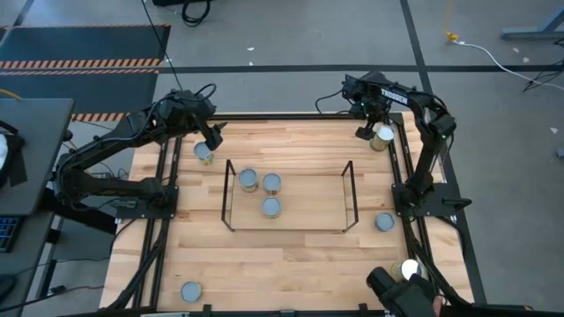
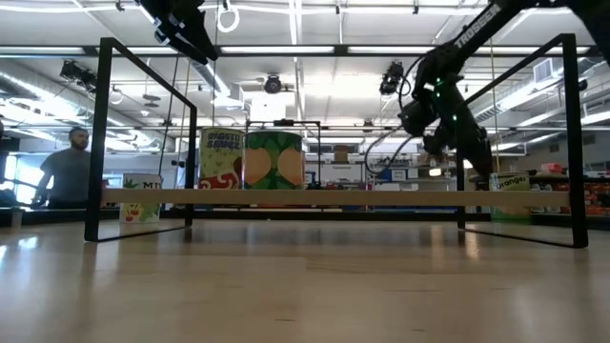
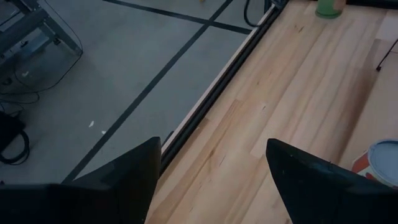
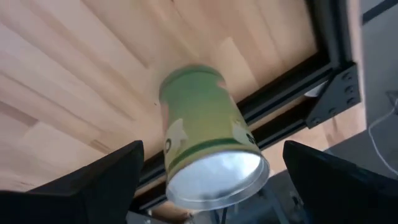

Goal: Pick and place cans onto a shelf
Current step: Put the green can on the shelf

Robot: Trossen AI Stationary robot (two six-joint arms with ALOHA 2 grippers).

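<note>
High view: pale wooden table [image 1: 291,255] inside a black frame, grey floor with dark tape lines around. Wire shelf [image 1: 289,198] at centre holding three cans [image 1: 263,189]. Left gripper [image 1: 211,136] near the far left corner, above a can [image 1: 204,153]. Right gripper [image 1: 370,119] at the far right corner, over a shiny-topped can [image 1: 382,136]. "TROSSEN" readable on the right arm.

Low view: shelf rods [image 2: 143,143] framing two labelled cans [image 2: 250,159], green and red-yellow, print not legible. Beyond, a lit workshop, a person at left.

Left wrist view: fingers [image 3: 121,180] spread, empty, over table edge and floor.

Right wrist view: fingers [image 4: 102,177] parted wide, green-labelled can [image 4: 208,149] between, untouched.
</note>
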